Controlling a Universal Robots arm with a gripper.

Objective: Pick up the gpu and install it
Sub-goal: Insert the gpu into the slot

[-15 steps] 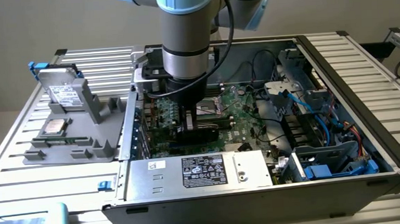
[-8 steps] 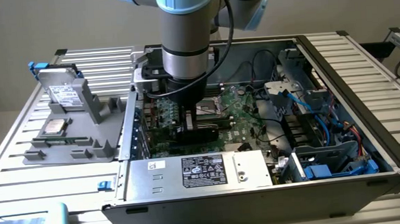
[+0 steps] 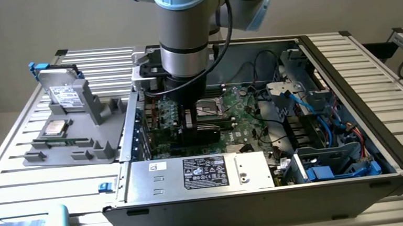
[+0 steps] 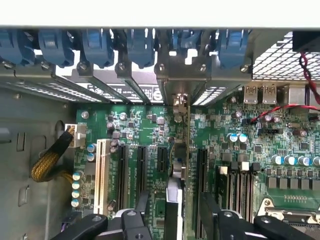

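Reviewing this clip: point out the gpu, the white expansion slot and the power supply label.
gpu (image 4: 176,165), wrist view, edge-on board.
white expansion slot (image 4: 102,175), wrist view, mid-length.
power supply label (image 3: 205,172), exterior view, label centre.

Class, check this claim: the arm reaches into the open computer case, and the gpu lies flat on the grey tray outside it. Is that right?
Not quite. The gpu stands on edge inside the case, at the tool, above the motherboard, as the wrist view shows.
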